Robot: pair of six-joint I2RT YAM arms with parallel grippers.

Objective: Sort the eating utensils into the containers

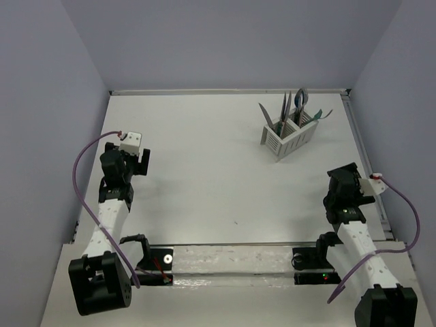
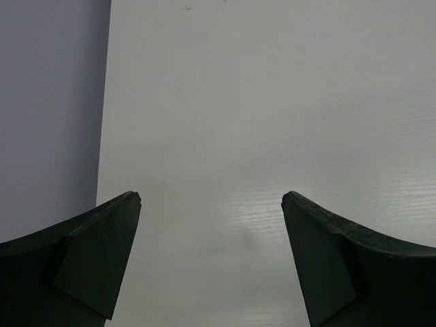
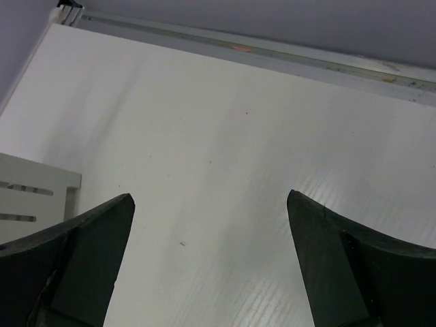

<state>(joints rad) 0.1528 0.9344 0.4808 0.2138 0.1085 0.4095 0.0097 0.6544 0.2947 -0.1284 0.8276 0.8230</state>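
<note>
View from above. The caddy (image 1: 289, 136) stands in the upper right of the frame, on the far part of the tabletop (image 1: 204, 177), turned at an angle to its edges. The utensils (image 1: 294, 109) stand upright or leaning inside it, their ends rising above the rim. One teal-handled piece tips out toward the right. They seem to be spread over both compartments, though which kind sits in which cannot be told at this size. No utensil lies loose on the tabletop in any view.

The left arm (image 1: 116, 197) sits at the lower left and the right arm (image 1: 351, 211) at the lower right, both well apart from the caddy. The wrist views show the left jaws spread wide with nothing between them, over bare white surface. The right jaws are equally wide and empty, with a slatted corner of the caddy at the left edge of that view.

Judged step: the sorting looks finished, or all but finished, as every visible piece is already in the caddy. Judged next move: no grasp is called for. At most, nudge the leaning teal piece upright, approaching from the right so the light caddy is not tipped.
</note>
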